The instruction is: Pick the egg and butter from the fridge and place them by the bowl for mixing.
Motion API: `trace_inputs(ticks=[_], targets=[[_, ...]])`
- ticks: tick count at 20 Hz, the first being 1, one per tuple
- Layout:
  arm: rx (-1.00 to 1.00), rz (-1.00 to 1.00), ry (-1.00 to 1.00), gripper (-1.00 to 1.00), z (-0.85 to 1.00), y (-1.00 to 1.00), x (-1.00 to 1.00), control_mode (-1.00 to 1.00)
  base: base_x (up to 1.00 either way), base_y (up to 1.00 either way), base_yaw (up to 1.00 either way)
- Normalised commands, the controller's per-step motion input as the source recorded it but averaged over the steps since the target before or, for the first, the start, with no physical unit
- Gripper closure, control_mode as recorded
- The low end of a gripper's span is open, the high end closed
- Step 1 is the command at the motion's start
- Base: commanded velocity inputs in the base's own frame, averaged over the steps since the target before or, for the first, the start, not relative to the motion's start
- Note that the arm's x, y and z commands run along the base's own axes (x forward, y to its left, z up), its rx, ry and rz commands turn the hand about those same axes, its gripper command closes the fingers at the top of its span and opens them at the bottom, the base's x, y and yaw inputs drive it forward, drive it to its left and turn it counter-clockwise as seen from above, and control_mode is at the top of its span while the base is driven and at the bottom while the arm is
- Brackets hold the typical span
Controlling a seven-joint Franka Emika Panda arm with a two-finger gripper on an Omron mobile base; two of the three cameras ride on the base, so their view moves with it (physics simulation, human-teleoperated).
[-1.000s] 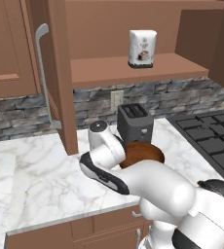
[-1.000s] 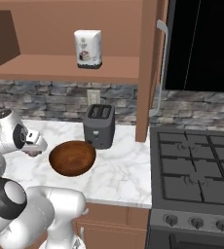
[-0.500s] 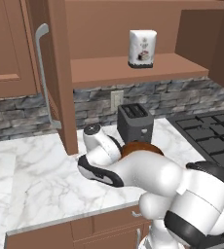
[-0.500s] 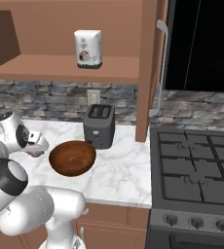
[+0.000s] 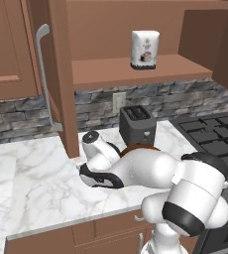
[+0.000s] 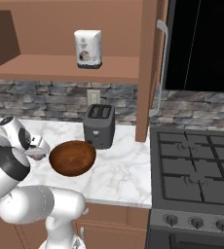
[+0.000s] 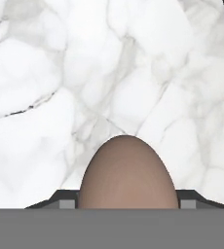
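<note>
With the egg clamped between the claw's fingers over the marble table, left of the bowl, treat it as light, smooth and brittle: you should keep the grip gentle across its widest part.

Brown egg at six o'clock, rounded tip toward twelve, flanked at its base by two dark finger tips at its four and eight o'clock, white grey-veined marble counter behind, dark edge at one o'clock corner
</note>
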Motion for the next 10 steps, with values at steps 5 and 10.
trace_inputs(ticks=[5, 10], targets=[[-0.01, 0.03, 0.0, -1.0, -0.15, 0.0, 0.0, -1.0, 0.0, 0.0, 0.0], [0.0, 0.0, 0.01, -1.0, 0.0, 0.0, 0.02, -1.0, 0.0, 0.0, 0.0]])
